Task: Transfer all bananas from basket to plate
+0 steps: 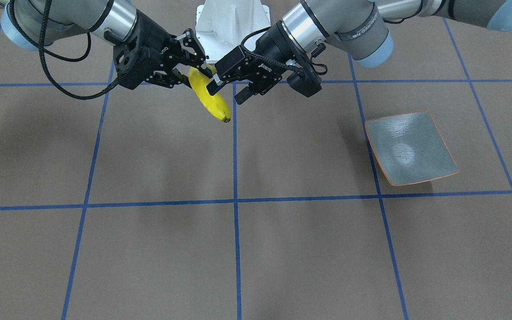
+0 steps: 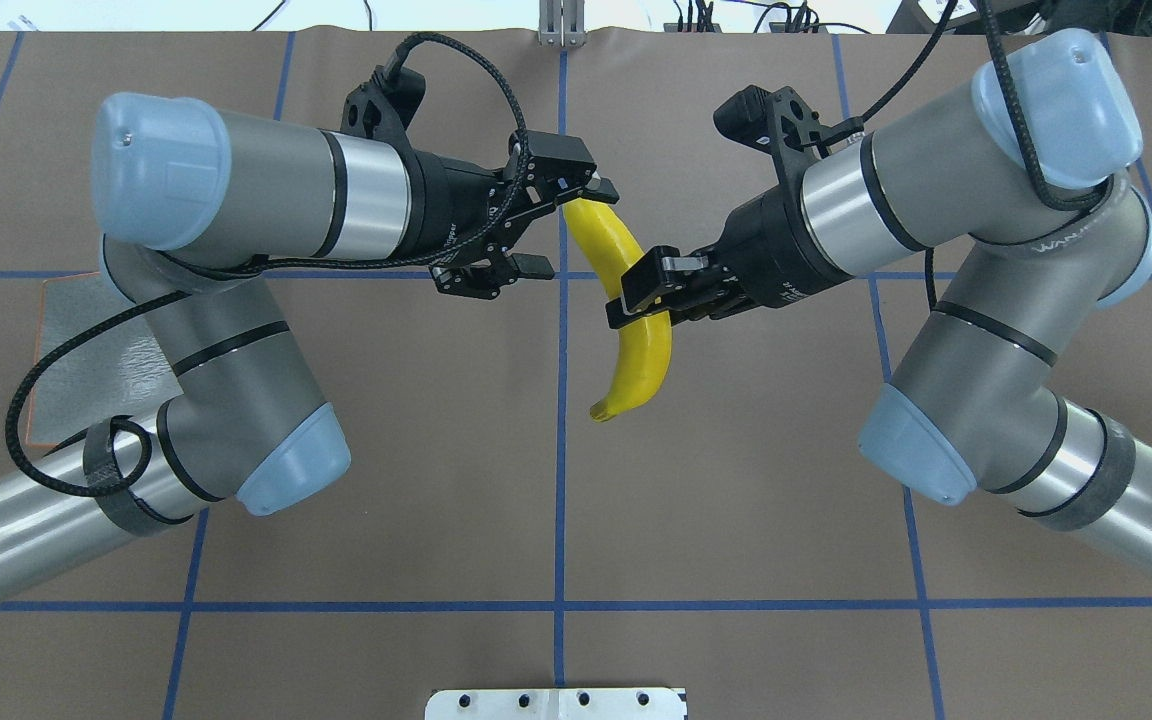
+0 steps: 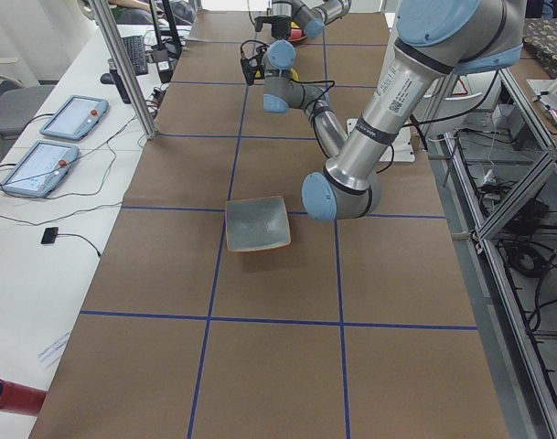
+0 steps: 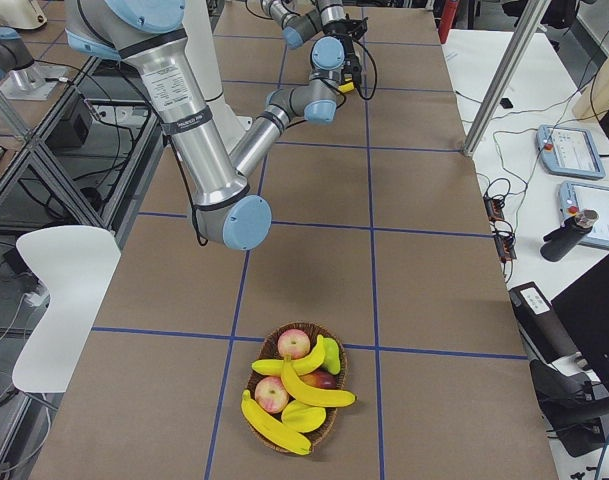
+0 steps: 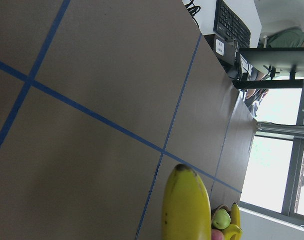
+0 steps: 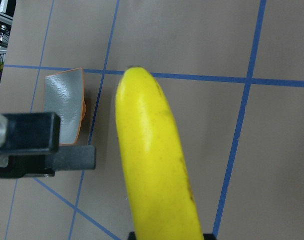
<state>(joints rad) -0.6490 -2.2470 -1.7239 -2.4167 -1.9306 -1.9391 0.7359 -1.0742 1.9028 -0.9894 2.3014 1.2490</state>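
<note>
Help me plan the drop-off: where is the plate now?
The plate lies on the table on the robot's left, at the front-facing view's right, well apart from the banana held mid-table.

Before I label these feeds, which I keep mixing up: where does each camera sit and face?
Front-facing: across the table, facing the robot; both arms, banana, plate.
Overhead: behind robot, looking down; both arms.
Exterior left: left table end; left arm near.
Exterior right: right end; right arm near, basket.
Left wrist: banana tip, no fingers.
Right wrist: banana, plate beyond.
First two share the banana.
</note>
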